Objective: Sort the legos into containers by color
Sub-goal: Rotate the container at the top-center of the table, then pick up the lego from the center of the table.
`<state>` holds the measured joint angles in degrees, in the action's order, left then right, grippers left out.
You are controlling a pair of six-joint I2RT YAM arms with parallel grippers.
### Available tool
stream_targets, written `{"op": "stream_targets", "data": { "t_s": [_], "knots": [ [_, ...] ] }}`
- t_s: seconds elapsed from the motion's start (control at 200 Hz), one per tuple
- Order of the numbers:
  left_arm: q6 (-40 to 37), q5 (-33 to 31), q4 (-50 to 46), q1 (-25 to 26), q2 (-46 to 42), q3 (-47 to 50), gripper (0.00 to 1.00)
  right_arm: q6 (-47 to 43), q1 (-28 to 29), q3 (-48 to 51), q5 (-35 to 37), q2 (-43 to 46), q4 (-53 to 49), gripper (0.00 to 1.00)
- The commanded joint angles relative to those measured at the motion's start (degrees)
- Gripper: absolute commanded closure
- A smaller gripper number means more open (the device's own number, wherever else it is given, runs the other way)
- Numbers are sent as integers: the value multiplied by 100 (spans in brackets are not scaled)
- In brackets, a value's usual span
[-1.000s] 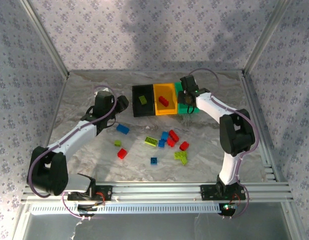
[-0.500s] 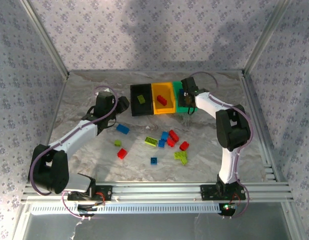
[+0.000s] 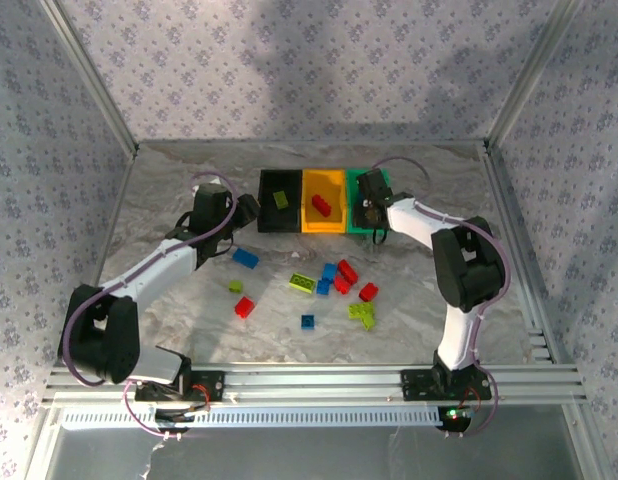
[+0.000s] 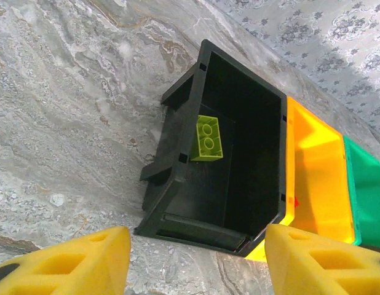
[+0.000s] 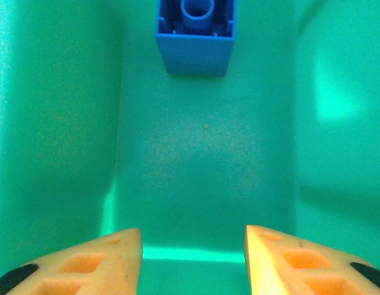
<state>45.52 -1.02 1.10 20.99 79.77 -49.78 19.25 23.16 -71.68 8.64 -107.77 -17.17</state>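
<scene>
Three containers stand in a row at the back: a black bin (image 3: 279,186) (image 4: 239,153) holding a lime brick (image 4: 206,138), an orange-yellow bin (image 3: 325,187) (image 4: 316,178) holding a red brick (image 3: 321,205), and a green bin (image 3: 381,180) (image 5: 202,153). My right gripper (image 3: 370,205) (image 5: 194,258) hangs inside the green bin, open and empty. A blue brick (image 5: 196,37) lies on the bin floor ahead of it. My left gripper (image 3: 245,208) (image 4: 196,258) is open and empty just left of the black bin's near corner. Several loose legos lie mid-table, among them a blue one (image 3: 245,258), a red one (image 3: 244,307) and a lime one (image 3: 302,283).
More loose bricks cluster right of centre: blue (image 3: 329,272), red (image 3: 347,270), red (image 3: 368,292), lime (image 3: 363,315), blue (image 3: 307,321). A small lime brick (image 3: 235,286) lies near the left arm. Aluminium frame posts and patterned walls close in the marble table (image 3: 169,300).
The row of bins has slid slightly left. My right gripper has moved down into the green bin and its jaws have narrowed a little. The left arm has shifted slightly.
</scene>
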Motion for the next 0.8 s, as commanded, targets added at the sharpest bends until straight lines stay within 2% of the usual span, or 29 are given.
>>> {"op": "stream_targets", "data": {
  "t_s": [0.0, 0.21, 0.43, 0.605, 0.795],
  "knots": [
    [-31, 59, 83, -16, 4, -129, 41, 107, 160, 257, 207, 246, -418, 51],
    [-33, 62, 81, -17, -74, -93, 41, 49, 137, 286, 315, 393, -513, 51],
    [-18, 23, 115, -18, -142, -23, 40, -94, 247, 286, 401, 968, -652, 51],
    [-7, 93, 140, 17, 64, -99, 40, -176, 472, 854, 629, 1570, -671, 51],
    [163, -55, 547, 143, 103, 35, 41, -299, 765, 1743, 433, 2391, -206, 49]
  ]
}}
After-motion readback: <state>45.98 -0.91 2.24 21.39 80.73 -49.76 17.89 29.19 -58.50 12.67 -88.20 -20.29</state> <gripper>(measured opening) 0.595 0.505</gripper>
